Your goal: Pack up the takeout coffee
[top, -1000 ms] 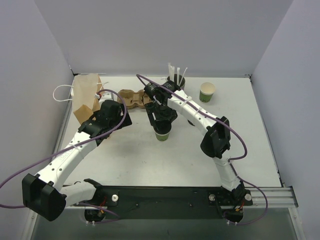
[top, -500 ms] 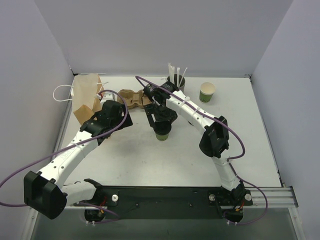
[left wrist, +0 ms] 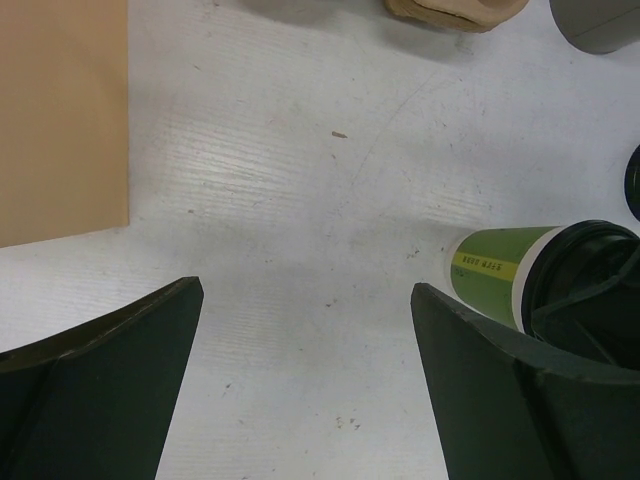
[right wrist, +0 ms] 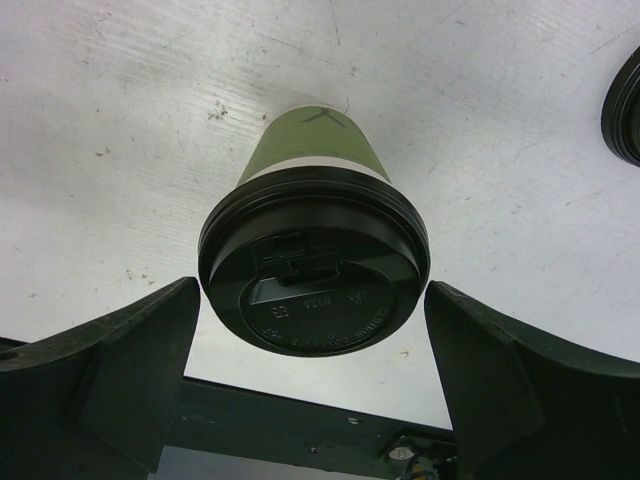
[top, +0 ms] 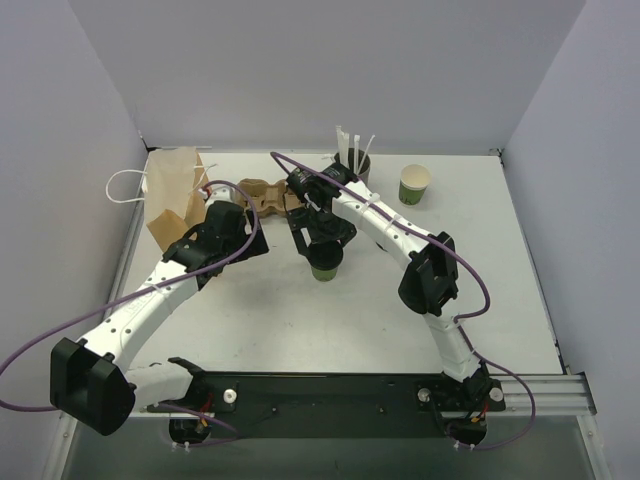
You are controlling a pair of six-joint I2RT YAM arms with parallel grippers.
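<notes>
Upper left, creased brown paper bag (top: 172, 200). Next, the left gripper (left wrist: 305, 290) gapes wide, empty, over scuffed white table (left wrist: 300, 180). Centre frame: takeout coffee (right wrist: 313, 300), green paper, round black plastic lid, stands between the right gripper's (right wrist: 310, 290) wide-spread jaws; overhead, that gripper hides only its back edge.

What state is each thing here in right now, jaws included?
Lidded cup, upright, lid on.
Open cup, upright, no lid.
Straw holder, upright, stocked.
Carrier, lying flat, visible wells empty.
Bag, back left, open or shut unclear.
Left gripper, jaws open, empty.
Right gripper, jaws open, flanking the lidded cup.
</notes>
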